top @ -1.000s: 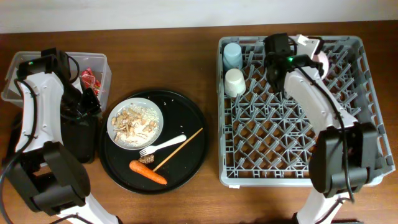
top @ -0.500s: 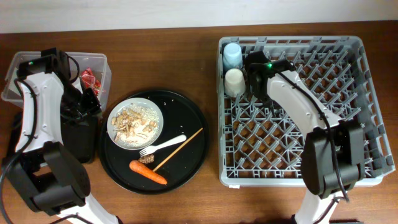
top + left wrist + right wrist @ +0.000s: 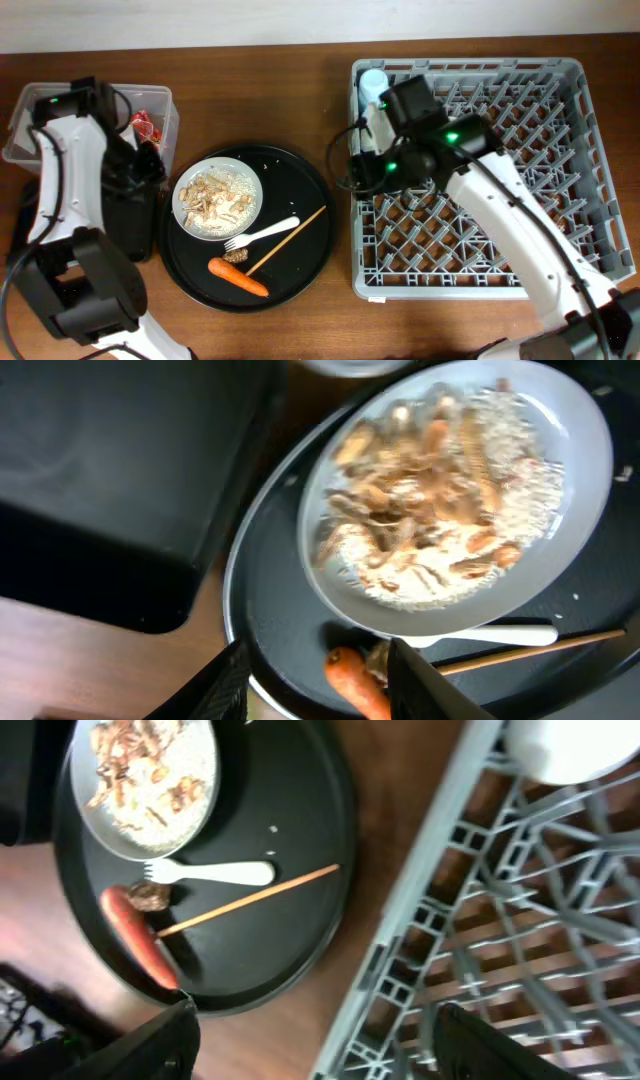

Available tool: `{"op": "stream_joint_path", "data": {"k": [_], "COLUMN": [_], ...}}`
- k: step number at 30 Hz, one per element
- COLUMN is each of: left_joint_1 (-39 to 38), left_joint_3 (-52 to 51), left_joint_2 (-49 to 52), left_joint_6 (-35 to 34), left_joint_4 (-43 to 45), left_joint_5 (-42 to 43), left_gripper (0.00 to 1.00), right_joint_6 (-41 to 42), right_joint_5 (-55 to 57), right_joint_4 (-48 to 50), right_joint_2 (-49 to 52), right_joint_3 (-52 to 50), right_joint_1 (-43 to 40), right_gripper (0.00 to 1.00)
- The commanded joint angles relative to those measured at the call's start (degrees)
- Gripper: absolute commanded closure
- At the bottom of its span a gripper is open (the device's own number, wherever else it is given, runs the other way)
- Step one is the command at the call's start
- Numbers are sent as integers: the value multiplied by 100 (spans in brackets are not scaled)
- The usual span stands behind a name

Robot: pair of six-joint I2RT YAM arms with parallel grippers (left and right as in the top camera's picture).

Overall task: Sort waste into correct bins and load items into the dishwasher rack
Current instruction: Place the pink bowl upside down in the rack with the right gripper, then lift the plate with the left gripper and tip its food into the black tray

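Observation:
A white plate (image 3: 218,200) of beige food scraps (image 3: 430,490) sits on the round black tray (image 3: 310,215). Beside it lie a white fork (image 3: 262,233), a chopstick (image 3: 287,240), an orange carrot (image 3: 238,277) and a brown lump (image 3: 150,898). My left gripper (image 3: 150,165) hangs open and empty over the tray's left rim, beside the plate. My right gripper (image 3: 358,170) is open and empty over the left edge of the grey rack (image 3: 560,250). A light-blue cup (image 3: 373,85) and a cream cup (image 3: 570,745) stand in the rack's back left corner.
A clear tub (image 3: 30,125) at the back left holds a red wrapper (image 3: 145,125). A shallow black tray (image 3: 130,225) lies in front of it, partly under my left arm. Bare wood shows between the round tray and the rack.
My right arm has swung from the rack's back right across to its left edge, and its jaws now stand open. The left arm has hardly moved.

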Motion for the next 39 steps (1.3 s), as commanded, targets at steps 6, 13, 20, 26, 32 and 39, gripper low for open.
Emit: {"op": "stream_joint_path", "data": {"k": [6, 13, 20, 26, 32, 39], "left_joint_1": [-2435, -3185, -3178, -3189, -3193, -3193], "left_joint_3": [-293, -546, -546, -546, -546, -546], "left_joint_2": [-44, 584, 953, 1408, 1639, 1639], "left_joint_6": [-59, -588, -723, -721, -721, -719], "left_joint_4": [1145, 1558, 1572, 1657, 1716, 1692], "left_joint_5": [157, -219, -695, -686, -688, -697], "left_gripper": [56, 55, 55, 56, 74, 99], "right_joint_6": [160, -389, -472, -472, -472, -472], "right_joint_5": [761, 1047, 1043, 1043, 1043, 1043], "right_joint_4": [-1062, -1700, -1757, -1759, -1757, -1757], "right_joint_2": [24, 24, 26, 26, 26, 26], "right_joint_3": [26, 26, 26, 26, 24, 24], "right_joint_1": [-673, -2345, -2817, -2817, -2817, -2817], "right_gripper": [23, 20, 20, 20, 20, 20]}}
